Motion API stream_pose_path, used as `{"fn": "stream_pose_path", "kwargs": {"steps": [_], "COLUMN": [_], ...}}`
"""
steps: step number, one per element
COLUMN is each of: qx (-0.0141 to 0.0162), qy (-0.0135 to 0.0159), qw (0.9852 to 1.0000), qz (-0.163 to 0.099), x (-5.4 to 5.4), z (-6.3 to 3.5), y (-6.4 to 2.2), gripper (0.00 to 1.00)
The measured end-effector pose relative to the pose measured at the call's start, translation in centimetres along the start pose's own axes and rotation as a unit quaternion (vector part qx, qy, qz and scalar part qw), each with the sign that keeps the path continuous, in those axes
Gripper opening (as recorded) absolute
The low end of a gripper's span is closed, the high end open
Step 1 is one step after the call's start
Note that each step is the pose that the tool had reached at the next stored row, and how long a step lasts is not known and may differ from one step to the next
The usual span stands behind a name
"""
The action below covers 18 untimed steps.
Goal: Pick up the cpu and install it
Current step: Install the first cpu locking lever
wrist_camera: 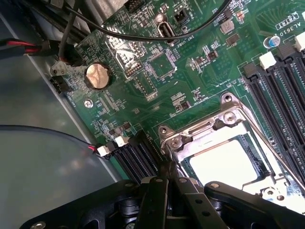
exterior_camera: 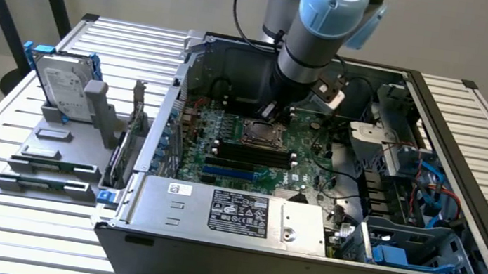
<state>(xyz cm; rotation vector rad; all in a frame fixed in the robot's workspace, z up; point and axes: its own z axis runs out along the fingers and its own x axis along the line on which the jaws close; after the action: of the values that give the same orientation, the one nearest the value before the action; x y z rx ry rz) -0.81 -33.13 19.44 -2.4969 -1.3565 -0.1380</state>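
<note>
My tool (wrist_camera: 167, 174) sits narrow, fingers together, at the socket's edge over the motherboard (wrist_camera: 157, 67), the cpu (wrist_camera: 224, 162) lying in the socket (exterior_camera: 257, 133), which the exterior view shows mid-case, far of the grey box (exterior_camera: 225, 212).

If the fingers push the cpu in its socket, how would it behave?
The cpu looks flat, thin and rigid, so it would probably slide, not roll or bend. Its smooth bright top may be slippery. The metal socket frame surrounding it would likely stop sideways movement.
</note>
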Motion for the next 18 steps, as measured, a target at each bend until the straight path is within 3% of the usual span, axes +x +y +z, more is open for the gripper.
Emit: {"fn": "stream_pose_path", "kwargs": {"steps": [4, 11, 18], "qx": [0.0028, 0.0029, 0.0039], "qy": [0.0051, 0.0049, 0.0064], "qw": [1.0000, 1.0000, 1.0000], "qz": [0.001, 0.002, 0.001], "x": [-0.04, -0.37, -0.40], "z": [-0.01, -0.15, -0.15], "y": [0.04, 0.24, 0.29], "gripper": [0.11, 0.11, 0.11]}}
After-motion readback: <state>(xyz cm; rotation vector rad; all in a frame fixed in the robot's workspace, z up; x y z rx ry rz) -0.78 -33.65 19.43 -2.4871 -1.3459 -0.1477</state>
